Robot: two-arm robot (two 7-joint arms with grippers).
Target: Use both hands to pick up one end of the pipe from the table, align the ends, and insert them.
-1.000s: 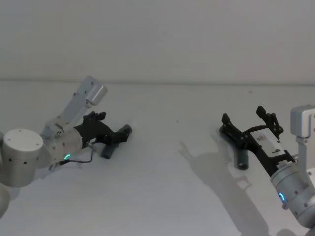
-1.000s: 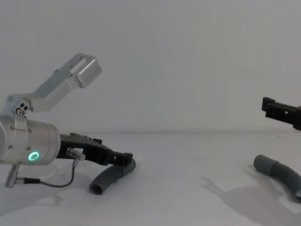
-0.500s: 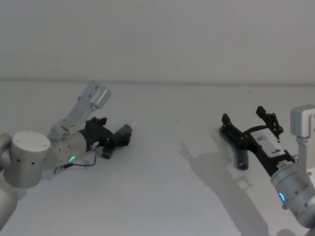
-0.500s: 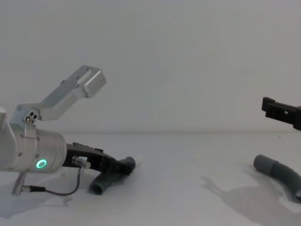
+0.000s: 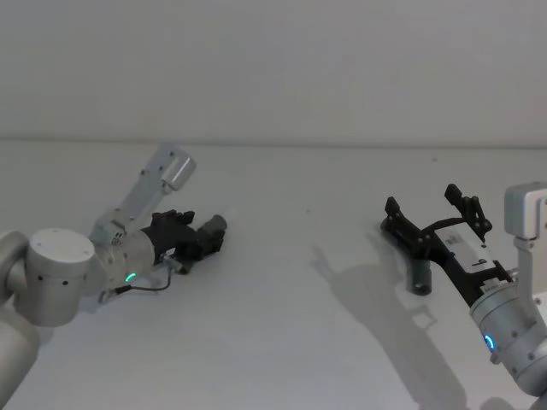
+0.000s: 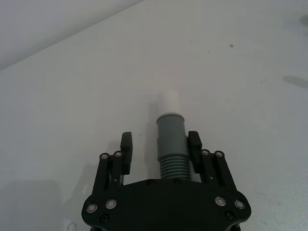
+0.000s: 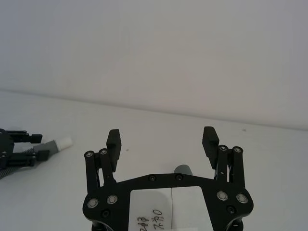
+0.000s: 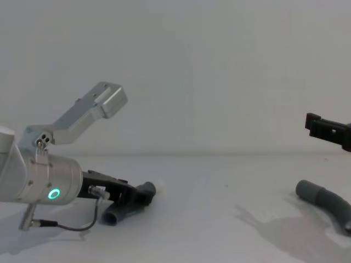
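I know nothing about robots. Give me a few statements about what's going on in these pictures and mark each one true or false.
1. The left gripper has a finger on each side of the white-tipped pipe piece. True.
2. The two pipe pieces are joined. False: they are far apart, with the cuffed pipe piece over on the robot's right side of the table.
3. The right gripper is open. True.
4. The right gripper holds the cuffed pipe piece. False: that piece lies on the table below it, ungripped.
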